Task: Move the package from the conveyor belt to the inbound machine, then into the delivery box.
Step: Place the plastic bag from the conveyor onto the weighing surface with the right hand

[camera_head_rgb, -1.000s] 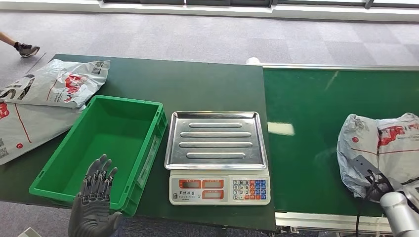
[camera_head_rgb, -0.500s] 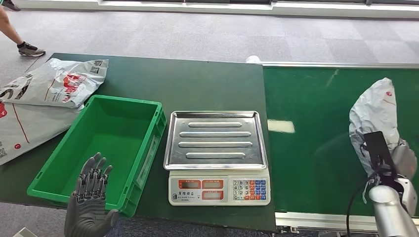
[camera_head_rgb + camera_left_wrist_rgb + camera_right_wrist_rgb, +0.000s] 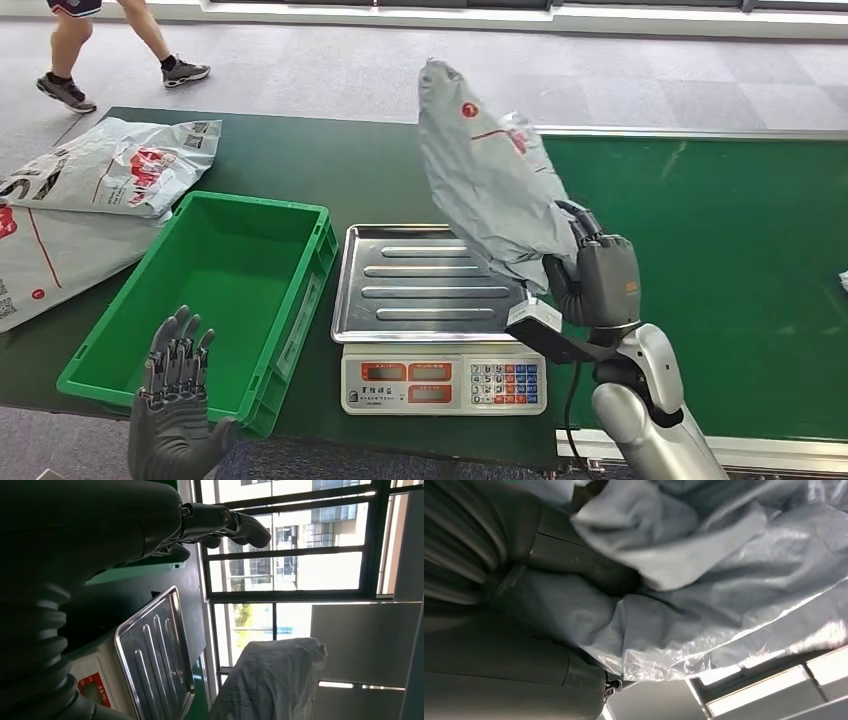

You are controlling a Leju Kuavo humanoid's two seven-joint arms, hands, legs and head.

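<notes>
Right robot hand [image 3: 598, 285] grips a crumpled grey package [image 3: 490, 190] with red print, upright.

Scale tray [image 3: 436, 283] bare beneath the bag [image 3: 490, 190] (hanging above its right edge); green bin [image 3: 215, 300] open beside it.

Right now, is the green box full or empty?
Empty. The head view shows the bare green floor of the green box, with nothing lying inside. The grey package is in the right hand.
</notes>
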